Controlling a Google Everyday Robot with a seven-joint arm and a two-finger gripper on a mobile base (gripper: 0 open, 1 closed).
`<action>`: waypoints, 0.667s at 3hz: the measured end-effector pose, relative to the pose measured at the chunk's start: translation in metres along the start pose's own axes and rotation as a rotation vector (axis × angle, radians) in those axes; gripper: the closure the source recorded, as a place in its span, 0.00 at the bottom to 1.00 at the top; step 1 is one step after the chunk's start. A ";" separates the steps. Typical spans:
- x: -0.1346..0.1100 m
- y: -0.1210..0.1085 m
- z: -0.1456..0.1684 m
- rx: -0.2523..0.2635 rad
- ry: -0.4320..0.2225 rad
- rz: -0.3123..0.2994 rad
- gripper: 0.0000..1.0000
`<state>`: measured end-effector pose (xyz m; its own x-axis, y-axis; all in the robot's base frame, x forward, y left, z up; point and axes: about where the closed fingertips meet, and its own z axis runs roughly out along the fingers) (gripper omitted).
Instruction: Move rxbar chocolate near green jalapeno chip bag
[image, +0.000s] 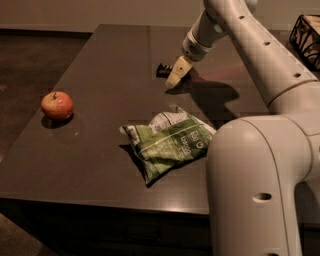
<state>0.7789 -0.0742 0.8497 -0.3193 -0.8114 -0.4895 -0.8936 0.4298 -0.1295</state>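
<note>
While the snack bar (162, 69) lies well behind the chip bag (170, 142), the gripper (175, 77) poised there just beside it (open or closed, I cannot tell) should straddle the bar squarely before squeezing gently.

The scene is dim and warm, lit from above. The gripper (175, 79), low over the far part of the dark table (100, 60) just beside the rxbar chocolate (162, 70), throws a heavy shadow to its right. Soft short shadows lie under the apple (57, 105) and the green jalapeno chip bag (170, 142), and a weak reddish sheen shows on the table near the arm.
</note>
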 end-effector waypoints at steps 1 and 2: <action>0.000 0.002 0.017 -0.033 0.032 0.010 0.25; -0.003 0.004 0.018 -0.048 0.038 0.010 0.48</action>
<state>0.7819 -0.0630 0.8348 -0.3395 -0.8217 -0.4577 -0.9040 0.4195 -0.0826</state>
